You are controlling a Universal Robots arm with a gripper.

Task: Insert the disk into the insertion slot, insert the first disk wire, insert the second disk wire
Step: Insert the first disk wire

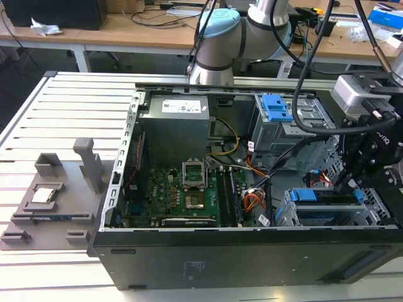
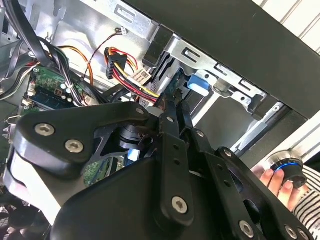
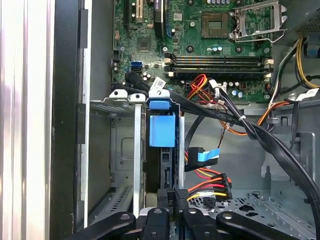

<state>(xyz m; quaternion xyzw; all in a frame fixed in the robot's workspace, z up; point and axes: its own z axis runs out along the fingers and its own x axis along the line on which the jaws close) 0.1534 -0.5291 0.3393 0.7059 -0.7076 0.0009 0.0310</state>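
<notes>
Disk edge-on inside insertion slot | fingers closed together near its edge | wires crowd one side

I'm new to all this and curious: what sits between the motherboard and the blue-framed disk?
In the first wrist view, a bundle of black cables crosses between the motherboard and the disk, with red and orange wires beside it.

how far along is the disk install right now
Done, it seems: the disk sits in its metal cage. In hand: the pincer is at the disk's end. Left: both wires, since the blue-tabbed plug and the red-and-yellow wire plug look loose beside it.
</notes>
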